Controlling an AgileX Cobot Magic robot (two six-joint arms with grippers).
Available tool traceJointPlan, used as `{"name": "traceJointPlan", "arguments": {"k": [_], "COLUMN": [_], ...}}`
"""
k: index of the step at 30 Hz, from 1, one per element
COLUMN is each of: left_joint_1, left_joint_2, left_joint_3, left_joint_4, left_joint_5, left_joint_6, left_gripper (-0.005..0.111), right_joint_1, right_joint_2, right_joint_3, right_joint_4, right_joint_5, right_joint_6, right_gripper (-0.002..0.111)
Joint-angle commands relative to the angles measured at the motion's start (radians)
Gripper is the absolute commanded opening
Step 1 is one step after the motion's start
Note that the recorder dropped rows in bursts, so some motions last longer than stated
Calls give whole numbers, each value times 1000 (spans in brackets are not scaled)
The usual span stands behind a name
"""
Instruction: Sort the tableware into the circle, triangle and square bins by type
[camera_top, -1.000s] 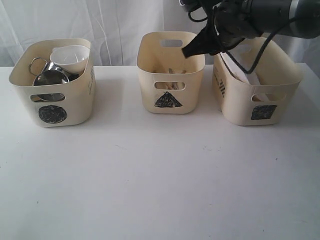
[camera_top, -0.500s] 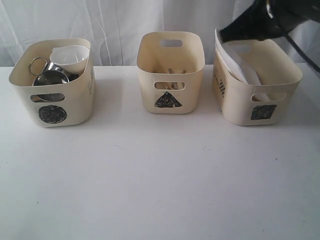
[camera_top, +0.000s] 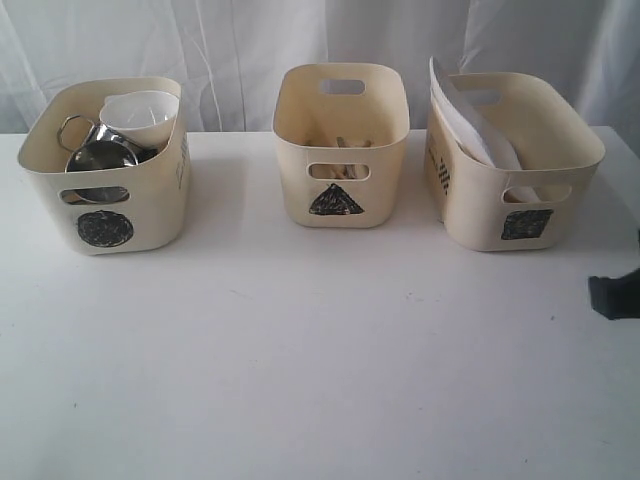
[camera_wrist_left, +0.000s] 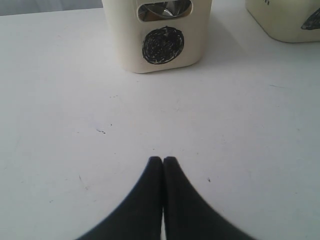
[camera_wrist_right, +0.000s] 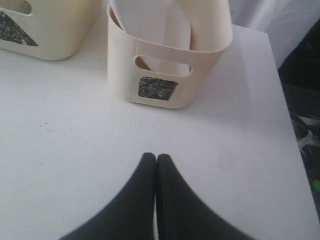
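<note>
Steel mugs (camera_top: 98, 157) and white bowl (camera_top: 140, 113) inside circle bin (camera_top: 155, 215), utensils (camera_top: 346, 141) in triangle bin (camera_top: 292, 150), plate (camera_top: 470, 125) leaning in square bin (camera_top: 472, 215), left gripper (camera_wrist_left: 163, 160) and right gripper (camera_wrist_right: 156, 157) pressed together, empty, over table (camera_top: 320, 360).

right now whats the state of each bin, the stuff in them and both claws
circle bin, upright, loaded
steel pieces, piled inside the circle bin
small white bowl, tilted on top of that pile
triangle bin, upright
wooden pieces, lying low inside the triangle bin, hard to tell apart
square bin, upright
white plate, leaning on edge in the square bin, poking above its rim
left claw, shut, empty
right claw, shut, empty
</note>
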Motion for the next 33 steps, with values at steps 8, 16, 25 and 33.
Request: {"name": "traceJointPlan", "arguments": {"k": [8, 16, 25, 33], "left_joint_1": [3, 3, 3, 3], "left_joint_2": [-4, -4, -4, -4], "left_joint_3": [3, 3, 3, 3], "left_joint_4": [-10, -10, -10, -10], "left_joint_5": [1, 1, 2, 2], "left_joint_6": [-6, -6, -6, -6], "left_gripper": [0, 0, 0, 0], "right_joint_1": [-4, -1, -7, -7], "right_joint_2": [-226, -731, -747, -747], "right_joint_3": [69, 356, 503, 503], "right_joint_4": [21, 419, 582, 612], "right_joint_5": [143, -54, -225, -238], "right_joint_6": [18, -653, -771, -766], "right_gripper": [0, 0, 0, 0]}}
